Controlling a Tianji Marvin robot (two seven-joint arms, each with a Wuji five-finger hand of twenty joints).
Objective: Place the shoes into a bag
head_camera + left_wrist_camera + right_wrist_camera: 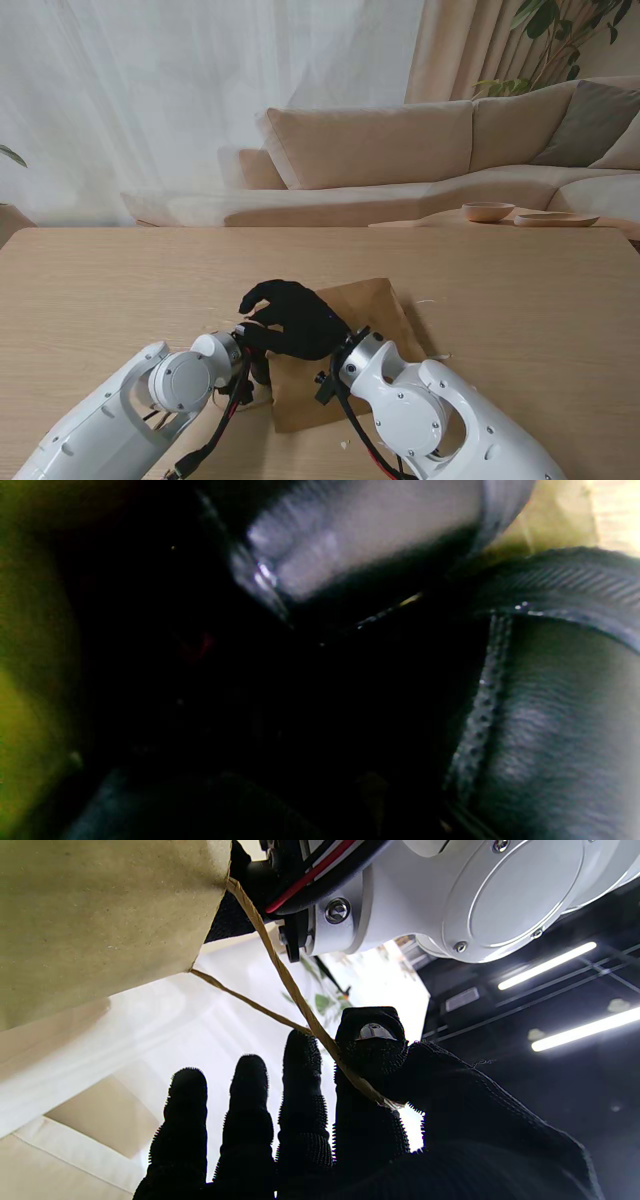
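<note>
Fingers of the right hand pinch the twine handle of the brown paper bag.

Thumb and forefinger clamp the cord between them, while the other three black-gloved fingers stand straight and slightly apart beside it; from the pinch the two strands run up to the bag's edge, which hangs just past the fingertips. Beyond that edge sits the left arm's white wrist joint. In the stand's view the right hand arches over the bag, which lies on the wooden counter. The left hand reaches into the bag's mouth; whether its fingers are closed cannot be told. Its wrist view shows dark leather of a shoe close against it, inside the bag.
</note>
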